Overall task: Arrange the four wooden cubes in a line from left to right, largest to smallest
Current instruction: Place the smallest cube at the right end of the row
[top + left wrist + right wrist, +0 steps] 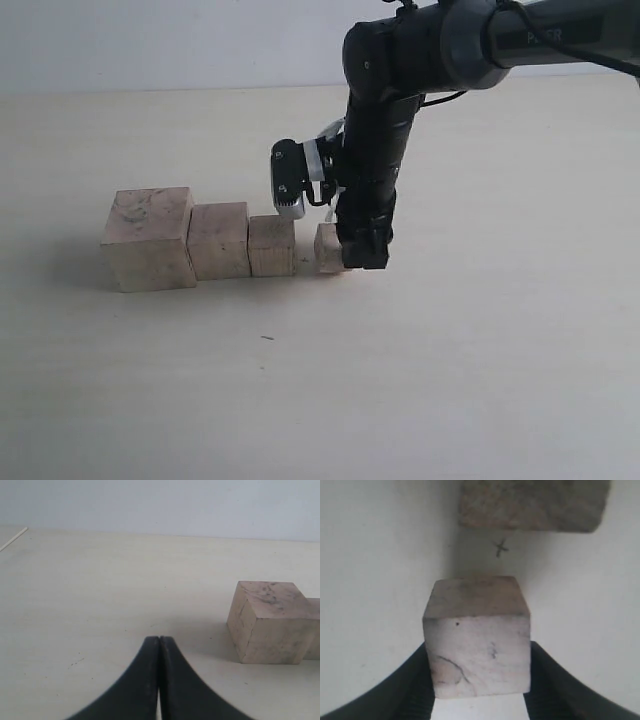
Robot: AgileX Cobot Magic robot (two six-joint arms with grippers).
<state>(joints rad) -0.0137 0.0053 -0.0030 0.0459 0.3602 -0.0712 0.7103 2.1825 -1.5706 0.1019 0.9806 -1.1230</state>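
Nearly done: smallest cube [477, 640] at the row's end

Right gripper [360, 250] clamps it from both sides, just beside the third cube [271, 246], a slim gap between, on its side away from the bigger cubes. Left gripper [159, 680] is pinched closed, empty.

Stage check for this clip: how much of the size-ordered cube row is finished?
Done: largest cube, second cube and third cube sit touching, descending left to right. In hand: the right gripper clamps the smallest cube at the row's right end, a gap before it. Remaining: release, perhaps close that gap. The left gripper is shut, holding nothing.
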